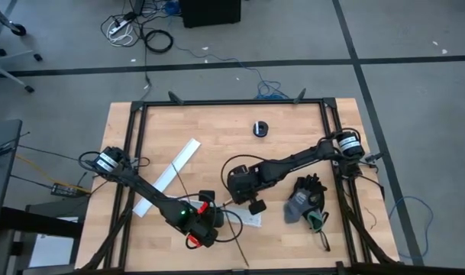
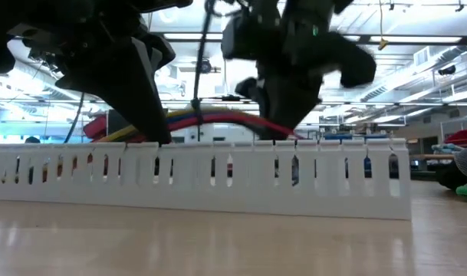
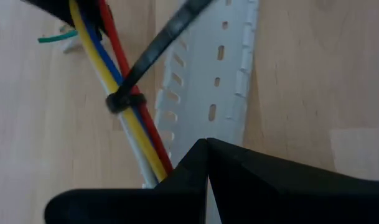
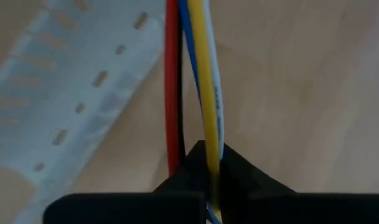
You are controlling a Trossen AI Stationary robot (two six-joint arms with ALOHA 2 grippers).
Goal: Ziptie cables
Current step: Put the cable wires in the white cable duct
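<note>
Left wrist view: a ziptie (image 3: 153,55) already loops the cables (image 3: 130,118), which lie just beside the white slotted channel (image 3: 217,81) on the bench (image 1: 293,130). Left end effector (image 3: 205,163) is pinched fully closed on the bundle; right end effector (image 4: 205,163), nearer the channel's far side, is likewise clamped tight on the wires. Cinching appears to be the step in hand; next likely calls for gripping the ziptie's free tail and pulling while the bundle is held.

Left arm reaching in low from its side, left gripper (image 1: 204,227) pinched closed, right arm bent across toward it, right gripper (image 1: 230,200) clamped tight, just beside its partner
</note>
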